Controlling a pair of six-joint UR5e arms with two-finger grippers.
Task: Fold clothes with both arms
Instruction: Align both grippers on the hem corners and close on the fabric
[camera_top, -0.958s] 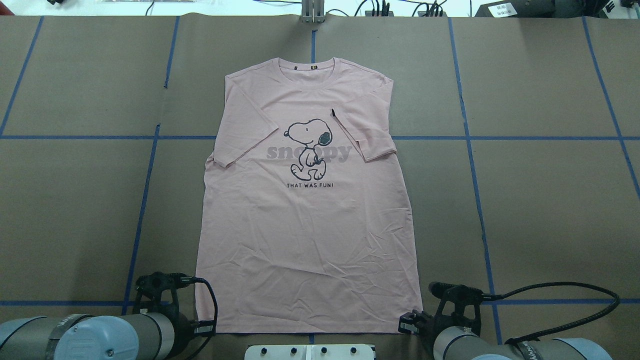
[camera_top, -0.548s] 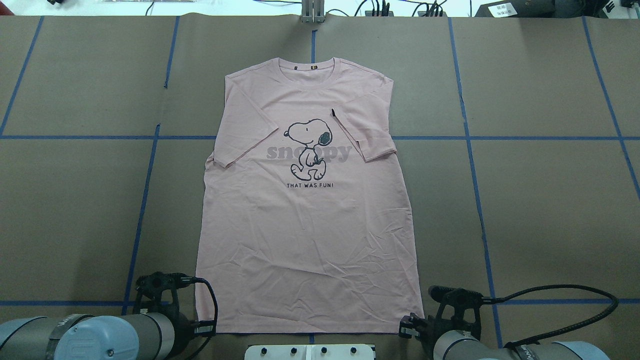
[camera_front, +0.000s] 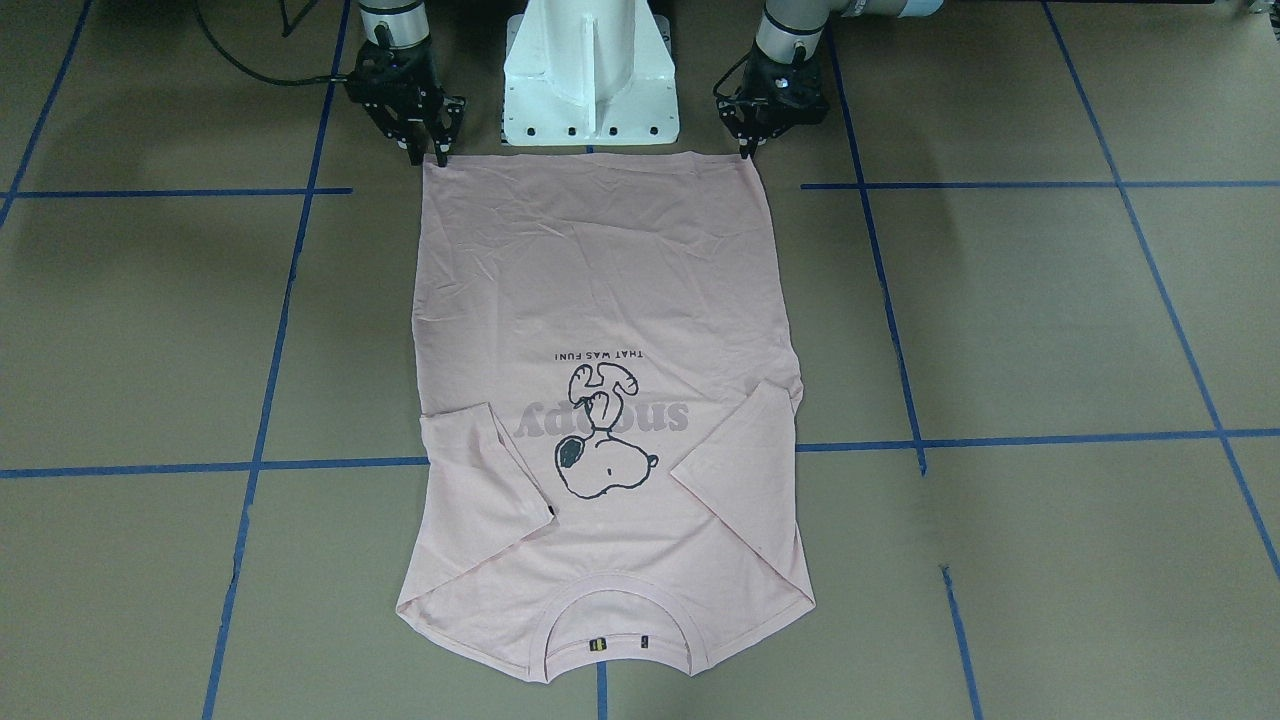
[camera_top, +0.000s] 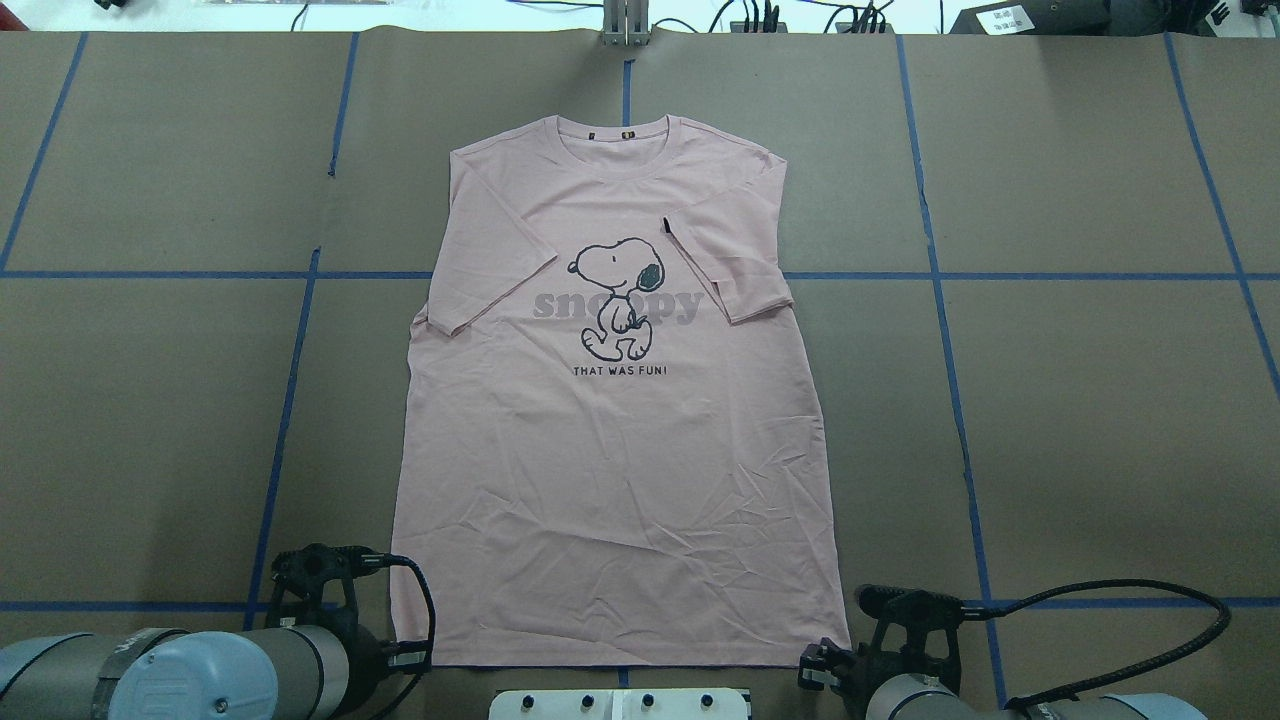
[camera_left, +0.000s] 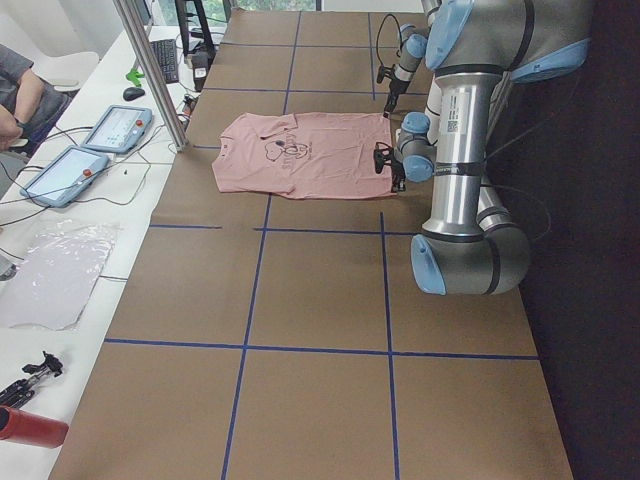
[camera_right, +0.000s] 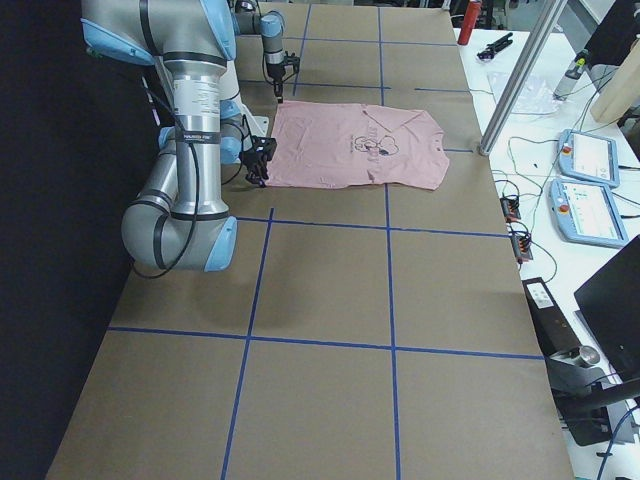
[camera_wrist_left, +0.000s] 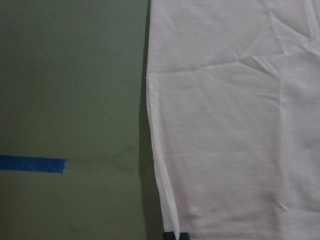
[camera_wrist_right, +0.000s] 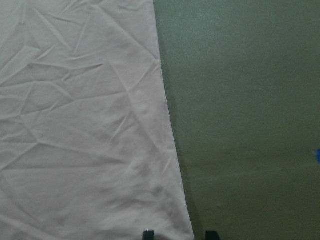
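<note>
Left end effector (camera_front: 746, 150) is clenched, its tips together on the shirt's (camera_top: 610, 480) hem corner, apparently pinching it. Right end effector (camera_wrist_right: 180, 235) is released, tips parted astride the other hem corner, gripping nothing. The shirt lies flat on the surface (camera_top: 1080, 430), stretching away from both, print up: grey "snoopy" (camera_top: 555, 304), and nearer them, "THAT WAS FUN!" (camera_top: 620, 372). The collar tag is unreadable.

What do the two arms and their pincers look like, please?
The left arm and right arm are grey-and-silver jointed tubes with light-blue joint caps; the left arm bears a small white label. Each ends in a black two-finger tool: the left pincer and right pincer. A black cable loops from the right wrist; a shorter cable runs by the left.
</note>
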